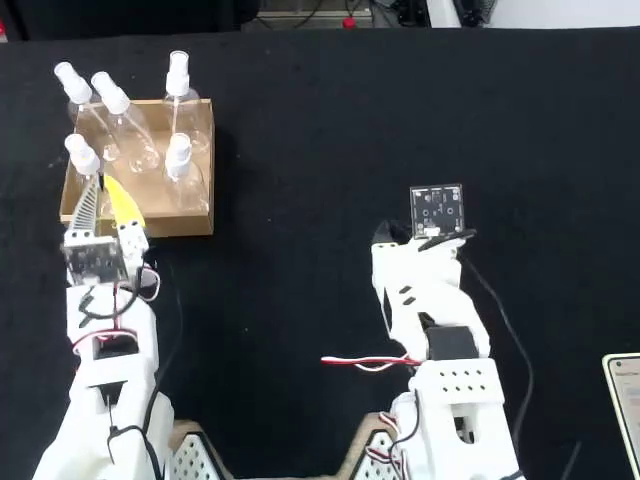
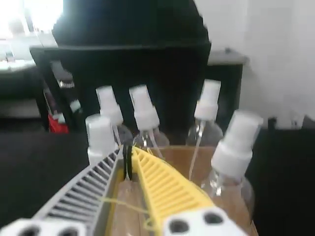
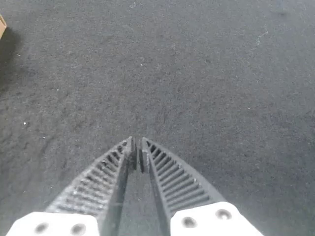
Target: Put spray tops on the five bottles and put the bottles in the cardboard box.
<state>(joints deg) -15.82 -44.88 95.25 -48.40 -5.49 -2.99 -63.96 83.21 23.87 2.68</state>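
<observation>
Both fingers of your left gripper (image 2: 127,155), one grey and one yellow, lie pressed together with nothing between them. It hangs over the cardboard box (image 1: 185,222), just inside the wall nearest the arm bases, pointing into the box.

Right beside the grey finger stands the nearest bottle (image 2: 101,137), at the box corner closest to that arm. You cannot tell from these views whether the finger touches it. Four more bottles (image 1: 178,160) stand further into the box, and every one wears a white spray top (image 2: 145,105). By the look of it, all five are capped and boxed, so the work left is probably just getting clear.

Do that cleanly:
- Lift straight up before you pull back towards the arm's base; a sideways swing risks clipping the nearest bottle's tall top.
- Keep the fingers shut while you lift. Opening them would push the grey one towards that bottle.
- These bottles look light and top-heavy, so go slowly; one knock could topple several.

Your right gripper (image 3: 137,143) has its fingers together too, empty, over the black table (image 1: 320,130), well apart from the box. Leave it parked there.
</observation>
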